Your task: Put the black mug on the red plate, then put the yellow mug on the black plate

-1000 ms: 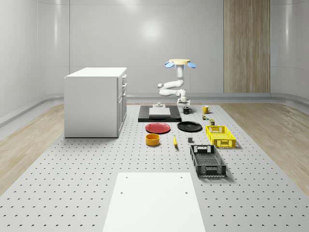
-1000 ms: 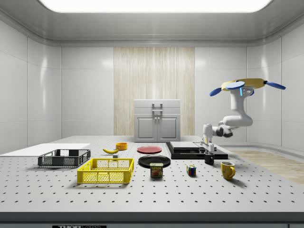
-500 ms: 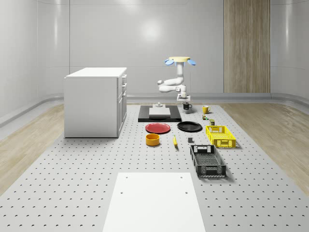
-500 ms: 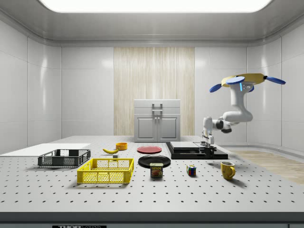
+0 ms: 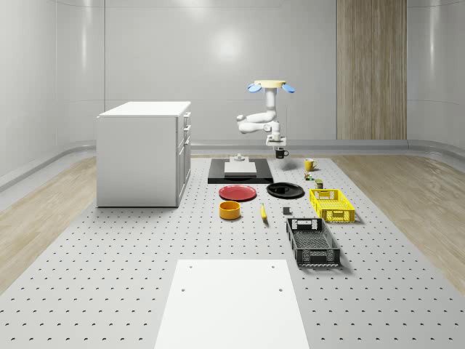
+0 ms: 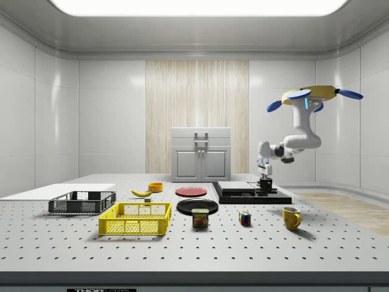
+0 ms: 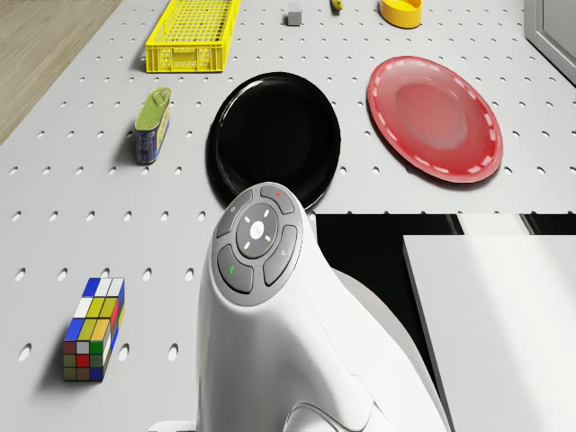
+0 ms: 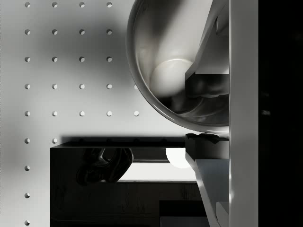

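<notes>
Grey pegboard table (image 5: 109,276) in a pale-walled room, wood panel on the far wall. Nearest in the whole-scene view is a white sheet (image 5: 231,305), then the black crate (image 5: 312,242) and yellow crate (image 5: 332,204) on the right. Mid-table sit an orange bowl (image 5: 229,209), a banana (image 5: 263,211), and just beyond them the red plate (image 5: 237,192) w/ the black plate (image 5: 285,190) to its right, close but apart. Both plates are bare, so neither placing is done yet. White cabinet (image 5: 145,153) stands at the left. Behind the plates is a black slab (image 5: 240,171) w/ a white block on it. At the far right the yellow mug (image 5: 309,164) stands on the table, untouched, w/ a can (image 6: 200,218) and colour cube (image 6: 244,218) near it.

The black mug (image 5: 280,152) hangs in the air off the table, just right of the slab's far end, held upright. The gripper (image 6: 265,177) is clamped on its rim: in the wrist view one finger (image 8: 208,56) runs down inside the mug. Rim grip keeps it level, prob. so it can be set straight down on a plate.

Drone (image 5: 271,86) hovers above the far end of the table, beyond the slab. The arm drops from its body, elbows out to the whole-scene view's left, then folds back so the wrist points straight down over the mug. In my view this is the carry stage: mug is up, and the red plate lies nearer and to the left, so the load has to cross over the slab
</notes>
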